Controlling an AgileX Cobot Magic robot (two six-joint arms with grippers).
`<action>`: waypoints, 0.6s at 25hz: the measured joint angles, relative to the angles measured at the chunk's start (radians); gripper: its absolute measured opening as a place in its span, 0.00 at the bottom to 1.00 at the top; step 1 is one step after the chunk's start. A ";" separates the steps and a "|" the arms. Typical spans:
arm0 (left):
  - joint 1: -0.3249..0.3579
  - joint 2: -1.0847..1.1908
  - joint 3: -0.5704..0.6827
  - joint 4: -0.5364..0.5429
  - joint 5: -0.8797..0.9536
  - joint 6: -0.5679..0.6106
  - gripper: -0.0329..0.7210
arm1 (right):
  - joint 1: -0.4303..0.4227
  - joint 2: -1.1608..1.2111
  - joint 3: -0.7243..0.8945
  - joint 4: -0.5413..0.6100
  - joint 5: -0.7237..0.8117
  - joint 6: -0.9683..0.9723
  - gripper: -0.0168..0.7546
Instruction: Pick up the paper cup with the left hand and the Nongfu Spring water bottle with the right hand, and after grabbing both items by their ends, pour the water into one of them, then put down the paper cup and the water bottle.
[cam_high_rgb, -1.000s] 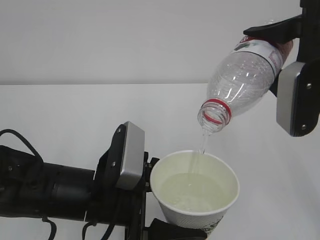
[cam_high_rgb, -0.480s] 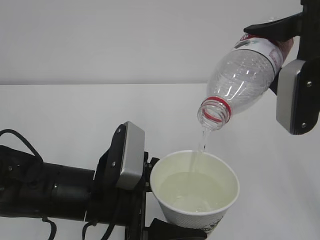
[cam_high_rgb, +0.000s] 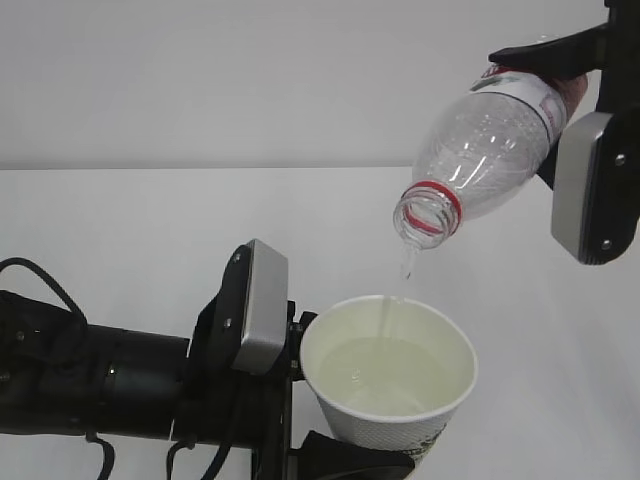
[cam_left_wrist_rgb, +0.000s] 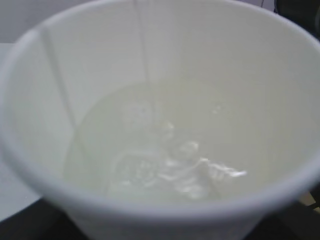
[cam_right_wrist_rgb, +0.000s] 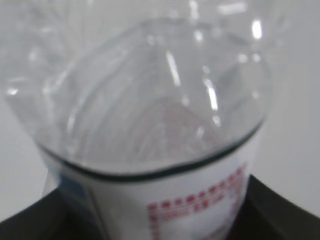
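Low in the middle of the exterior frame sits the white tapered paper cup (cam_high_rgb: 388, 375), held off the white counter (cam_high_rgb: 130, 220) by the left hand (cam_high_rgb: 300, 400), a black arm with cables and a grey rounded plate reaching in level from the lower left. Its fingers are closed around the cup's lower wall; a dark finger shows across its near side. The cup is now well filled with clear water (cam_high_rgb: 385, 372), so I judge it heavier than it looks and soft-walled: squeeze harder and it would buckle and slop. Holding it low on the wall, as now, keeps the rim free.

Toward the upper right, the clear ribbed plastic Nongfu Spring water bottle (cam_high_rgb: 485, 150) with red neck ring and red-and-white label is tilted mouth-down over the cup. The right hand (cam_high_rgb: 560, 90), black with a grey plate, comes in from the right edge, and its fingers grip the labelled base end. The bottle looks nearly drained, so it should be light, thin, crushable and a little slick. A thin thread of water falls from the mouth into the cup, apart from the rim.

The left wrist view looks straight into the cup's cream inside (cam_left_wrist_rgb: 100, 75), its surface rippled.
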 joint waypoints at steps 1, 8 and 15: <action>0.000 0.000 0.000 0.000 0.000 0.000 0.76 | 0.000 0.000 0.000 0.000 0.000 0.013 0.65; 0.000 0.014 0.000 -0.002 0.002 0.000 0.76 | 0.000 0.000 0.000 0.001 -0.019 0.104 0.65; 0.000 0.039 0.000 -0.004 -0.003 0.000 0.76 | 0.000 0.000 0.000 0.001 -0.021 0.232 0.65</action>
